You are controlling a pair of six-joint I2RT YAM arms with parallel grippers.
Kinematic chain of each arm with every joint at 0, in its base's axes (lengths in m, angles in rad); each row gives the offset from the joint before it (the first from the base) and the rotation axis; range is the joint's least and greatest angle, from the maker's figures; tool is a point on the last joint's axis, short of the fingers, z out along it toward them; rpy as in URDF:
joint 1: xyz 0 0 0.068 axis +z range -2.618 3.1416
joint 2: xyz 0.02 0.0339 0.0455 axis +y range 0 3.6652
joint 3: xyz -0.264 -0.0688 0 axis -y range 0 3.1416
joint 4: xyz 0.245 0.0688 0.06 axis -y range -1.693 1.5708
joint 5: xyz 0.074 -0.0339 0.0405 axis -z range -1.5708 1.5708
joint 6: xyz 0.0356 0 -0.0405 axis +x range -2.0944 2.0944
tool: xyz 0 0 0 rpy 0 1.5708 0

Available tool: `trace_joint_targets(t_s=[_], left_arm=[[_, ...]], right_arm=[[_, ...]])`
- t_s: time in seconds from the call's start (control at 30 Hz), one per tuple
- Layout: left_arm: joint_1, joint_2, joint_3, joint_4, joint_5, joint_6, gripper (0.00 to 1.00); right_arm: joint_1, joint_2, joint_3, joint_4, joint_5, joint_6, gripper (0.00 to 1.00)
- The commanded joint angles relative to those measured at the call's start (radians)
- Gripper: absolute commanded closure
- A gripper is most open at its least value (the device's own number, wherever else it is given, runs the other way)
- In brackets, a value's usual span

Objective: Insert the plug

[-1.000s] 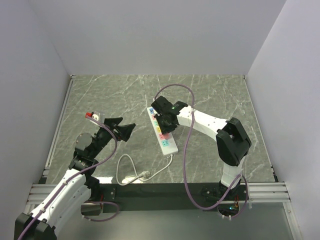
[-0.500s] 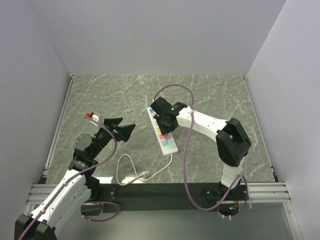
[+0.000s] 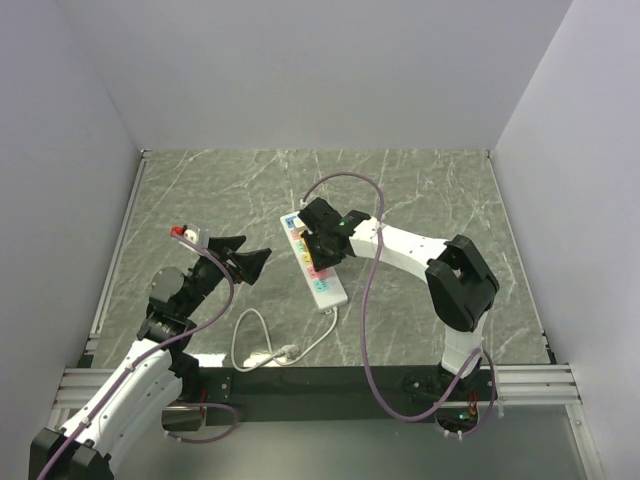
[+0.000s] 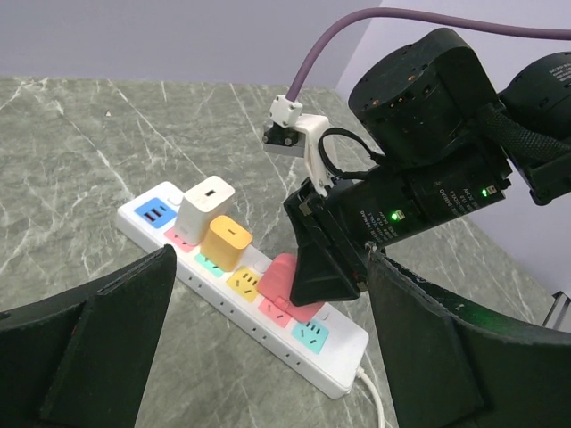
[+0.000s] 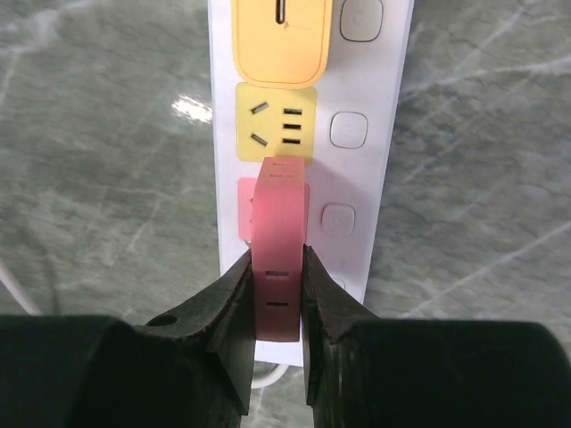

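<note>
A white power strip (image 3: 327, 290) with coloured sockets lies mid-table. My right gripper (image 5: 277, 276) is shut on a pink plug (image 5: 278, 241) and holds it over the strip's pink socket (image 5: 245, 209); the plug (image 4: 285, 281) also shows in the left wrist view, tilted on the strip (image 4: 268, 334). An orange plug (image 4: 225, 241) and a white plug (image 4: 205, 203) sit in sockets further along. My left gripper (image 3: 250, 260) is open and empty, left of the strip.
The strip's white cable (image 3: 262, 345) loops toward the near edge. Yellow (image 5: 275, 123) and teal (image 4: 310, 333) sockets flank the pink one. Grey walls enclose the marble table (image 3: 420, 190).
My right gripper with the pink plug has shifted left and slightly away, and the power strip has slid left with it. The left arm has not moved.
</note>
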State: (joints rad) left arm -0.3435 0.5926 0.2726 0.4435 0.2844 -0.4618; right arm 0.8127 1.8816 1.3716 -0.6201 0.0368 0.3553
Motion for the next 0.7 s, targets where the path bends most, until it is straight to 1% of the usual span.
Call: trace_joint_targets(t_s=[0.0,0.13,0.3,0.47,0.53,0.57,0.63,0.67], left_arm=[[0.008,-0.005,-0.004,0.034,0.016,-0.009,0.06],[0.008,-0.004,-0.004,0.035,0.016,-0.009,0.06],[0.008,-0.001,-0.001,0.032,0.009,-0.009,0.06],[0.008,0.003,0.005,0.021,-0.011,-0.008,0.06],[0.008,0.006,0.01,0.012,-0.028,-0.005,0.06],[0.008,0.009,0.013,0.008,-0.04,-0.003,0.06],[0.008,0.012,0.013,0.003,-0.051,0.0,0.06],[0.008,0.016,0.016,0.001,-0.059,0.0,0.06]], right_arm=[[0.034,0.139,-0.104,-0.017,-0.106,0.03,1.0],[0.036,0.152,-0.091,-0.03,-0.098,0.019,1.0],[0.042,0.177,-0.023,-0.07,-0.069,-0.004,1.0],[0.042,0.128,-0.011,-0.044,-0.058,-0.007,1.0],[0.043,0.102,-0.002,-0.026,-0.058,-0.009,0.96],[0.043,0.096,0.012,-0.018,-0.058,-0.009,0.9],[0.043,0.073,0.018,0.02,-0.046,-0.001,0.87],[0.043,0.065,0.018,0.035,-0.048,-0.003,0.82]])
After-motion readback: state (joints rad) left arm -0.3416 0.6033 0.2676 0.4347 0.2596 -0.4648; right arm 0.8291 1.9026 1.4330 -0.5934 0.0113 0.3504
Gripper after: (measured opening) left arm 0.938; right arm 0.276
